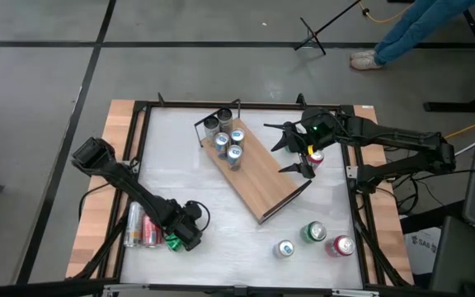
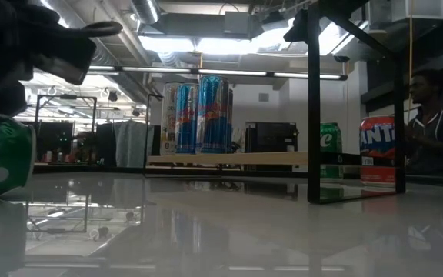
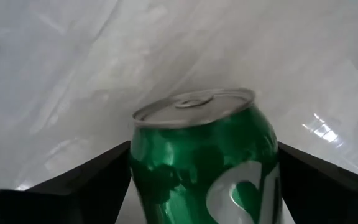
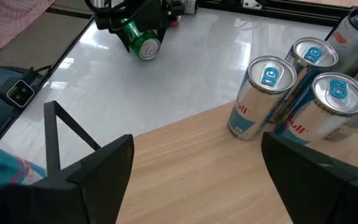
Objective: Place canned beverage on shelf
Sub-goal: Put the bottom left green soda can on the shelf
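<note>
Between the left end effector's [image 1: 174, 240] wide-spread fingers lies a green can [image 3: 207, 162], not visibly clamped.

Worktop [image 1: 180, 165]: white, glossy and smooth, mirroring the ceiling lights in the low view; pale wood strips along its sides. Shelf [image 1: 262, 177]: light-brown wood, matt, with visible grain and thin black metal rails at the ends. Slim cans [image 4: 263, 96] on the shelf: silver-and-blue metal, shiny, with bright pull-tab lids. Green can [image 3: 204, 162]: glossy painted metal with a brushed silver top. Fingers [image 4: 319, 180] of the right end effector: black and matt. Floor beyond the worktop: dull grey, smooth.
</note>
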Robot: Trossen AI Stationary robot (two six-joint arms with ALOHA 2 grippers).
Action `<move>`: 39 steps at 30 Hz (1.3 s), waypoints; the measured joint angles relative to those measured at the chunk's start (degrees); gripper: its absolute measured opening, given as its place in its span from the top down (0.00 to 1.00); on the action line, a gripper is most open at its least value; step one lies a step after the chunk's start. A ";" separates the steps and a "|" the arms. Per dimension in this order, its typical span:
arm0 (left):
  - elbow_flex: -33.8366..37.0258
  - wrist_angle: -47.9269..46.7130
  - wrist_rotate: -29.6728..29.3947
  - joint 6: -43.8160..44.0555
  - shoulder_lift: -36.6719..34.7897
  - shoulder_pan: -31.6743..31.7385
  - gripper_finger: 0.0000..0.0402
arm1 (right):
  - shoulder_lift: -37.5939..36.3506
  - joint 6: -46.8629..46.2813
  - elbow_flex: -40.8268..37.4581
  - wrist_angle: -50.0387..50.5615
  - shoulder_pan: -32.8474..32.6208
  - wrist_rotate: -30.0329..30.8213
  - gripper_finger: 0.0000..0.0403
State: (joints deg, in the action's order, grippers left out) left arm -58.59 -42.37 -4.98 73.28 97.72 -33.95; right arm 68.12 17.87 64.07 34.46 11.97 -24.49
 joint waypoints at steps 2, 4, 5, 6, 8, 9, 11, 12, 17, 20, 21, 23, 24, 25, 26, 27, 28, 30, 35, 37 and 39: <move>-0.02 0.11 -0.08 0.12 0.45 0.04 0.13 | 0.00 0.00 0.00 0.00 -0.01 0.00 0.15; -0.02 0.13 -0.28 0.13 0.56 0.04 0.16 | 0.00 0.00 0.00 0.00 0.00 0.00 0.15; -0.04 0.13 -0.61 0.13 0.56 0.04 0.18 | 0.00 0.00 0.00 0.00 0.00 0.00 0.15; -0.05 0.16 -1.15 0.13 0.56 0.03 0.20 | 0.00 0.00 0.00 0.00 0.00 0.00 0.15; -0.07 0.62 -2.56 0.19 0.56 0.02 0.24 | 0.00 0.00 0.00 -0.02 0.00 0.00 0.15; -0.07 1.18 -3.40 0.18 0.58 0.03 0.26 | 0.00 -0.02 0.00 -0.02 0.00 0.00 0.15; -0.07 3.08 -5.64 0.15 0.60 0.06 0.27 | 0.00 -0.01 0.00 -0.02 0.00 0.00 0.15; -0.07 4.20 -7.23 0.16 0.60 0.06 0.27 | 0.00 0.00 0.00 -0.02 0.00 0.00 0.15; -0.07 9.61 -17.98 0.10 0.60 0.20 0.27 | 0.00 0.00 0.00 -0.05 0.00 0.00 0.15; -0.07 12.07 -24.44 -0.64 0.60 0.93 0.27 | 0.00 0.00 0.00 -0.08 0.00 0.00 0.15; -0.07 12.85 -26.63 -1.49 0.60 1.22 0.27 | 0.00 -0.02 0.00 -0.09 0.00 0.00 0.15; -0.07 14.78 -30.34 -3.99 0.60 1.95 0.27 | 0.00 0.00 0.00 -0.09 0.00 0.00 0.15; -0.07 15.74 -32.04 -5.37 0.60 2.40 0.27 | 0.00 0.00 0.00 -0.09 -0.01 0.00 0.15; -0.07 16.73 -33.67 -6.79 0.60 2.89 0.27 | 0.00 -0.01 0.00 -0.09 0.00 0.00 0.15; -0.07 17.83 -35.31 -8.42 0.60 3.42 0.27 | 0.00 0.00 0.00 -0.09 0.00 0.00 0.15; -0.07 18.97 -37.02 -10.21 0.60 3.92 0.27 | 0.00 -0.01 0.00 -0.09 0.00 -0.03 0.15; -0.07 20.09 -38.77 -12.03 0.61 4.46 0.27 | 0.00 -0.02 0.00 -0.09 -0.02 -0.09 0.15; -0.07 22.66 -42.58 -15.57 0.61 5.44 0.26 | 0.00 -0.01 0.00 -0.09 0.00 -0.09 0.15; -0.07 30.15 -49.81 -24.39 0.60 7.74 0.26 | 0.00 -1.87 0.00 -0.37 0.00 -0.14 0.15; -0.07 33.49 -51.35 -28.38 0.62 8.60 0.26 | 0.02 -3.54 0.00 -0.95 0.00 -0.15 0.15; -0.07 36.84 -51.96 -32.32 0.61 9.47 0.26 | 0.05 -6.12 0.00 -2.44 0.00 -0.16 0.15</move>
State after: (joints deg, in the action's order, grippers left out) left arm -58.65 -5.52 -56.94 40.96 98.33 -24.48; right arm 68.17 11.75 64.07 32.01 11.97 -24.65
